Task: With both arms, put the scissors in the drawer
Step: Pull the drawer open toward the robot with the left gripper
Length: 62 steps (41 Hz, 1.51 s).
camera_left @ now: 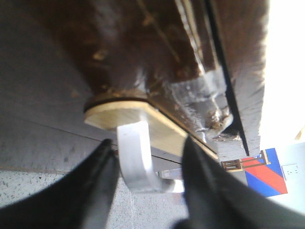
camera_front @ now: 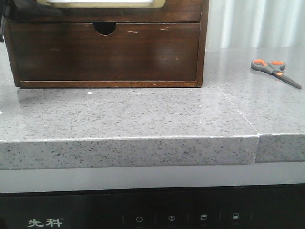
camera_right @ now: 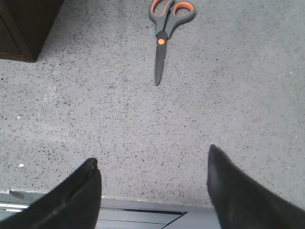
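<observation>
The scissors [camera_front: 275, 70] lie flat on the grey counter at the right, with dark grey handles and orange loops. In the right wrist view the scissors [camera_right: 164, 28] lie ahead of my right gripper [camera_right: 152, 162], which is open and empty over the counter's front edge. The dark brown drawer [camera_front: 105, 52] is shut, flush in its wooden cabinet, with its finger notch [camera_front: 105, 27] at the top. My left gripper [camera_left: 147, 148] is open, its fingers either side of a white hook [camera_left: 138, 157] on a pale plate [camera_left: 143, 117] fixed to dark brown wood.
The wooden cabinet [camera_front: 204, 43] stands at the back left of the speckled grey counter [camera_front: 143, 114]. A seam [camera_front: 238, 112] runs across the counter between cabinet and scissors. The counter's front edge [camera_front: 128, 150] drops to a black appliance panel [camera_front: 152, 214].
</observation>
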Tool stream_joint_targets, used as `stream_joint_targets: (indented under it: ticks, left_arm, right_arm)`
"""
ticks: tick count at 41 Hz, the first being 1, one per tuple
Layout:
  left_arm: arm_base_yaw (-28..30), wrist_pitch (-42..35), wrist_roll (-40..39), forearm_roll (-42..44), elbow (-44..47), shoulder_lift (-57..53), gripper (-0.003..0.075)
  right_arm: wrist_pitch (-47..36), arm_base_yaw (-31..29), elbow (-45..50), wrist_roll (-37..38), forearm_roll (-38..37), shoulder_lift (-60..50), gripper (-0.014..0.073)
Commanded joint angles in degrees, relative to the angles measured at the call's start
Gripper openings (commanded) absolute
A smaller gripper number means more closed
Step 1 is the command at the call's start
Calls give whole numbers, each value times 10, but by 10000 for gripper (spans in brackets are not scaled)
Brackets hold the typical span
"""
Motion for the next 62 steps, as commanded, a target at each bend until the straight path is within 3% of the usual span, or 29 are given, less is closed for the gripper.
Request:
stream_joint_targets:
  ticks: [1,18,38,50,56,62]
  left_arm:
    - [1,25,2,-50,-18,-18,167]
    - [1,82,7,-50,35,-46,153]
    - [1,134,46,-50,256,-250,152]
    - [1,125,46,-47,306,-336,158]
    - [1,116,46,-47,306,-337,226]
    - [1,115,46,-47,306,-338,382]
  right_arm:
    - [-30,-4,-19,-4,-8,1,500]
    - [-11,-4,-19,-4,-10,1,500]
    - [-11,-4,-19,-4,-10,1,500]
    - [-11,-4,-19,-4,-10,1,500]
    - [-12,-4,-19,-4,-10,1,500]
    - [-12,-4,-19,-4,-10,1,500]
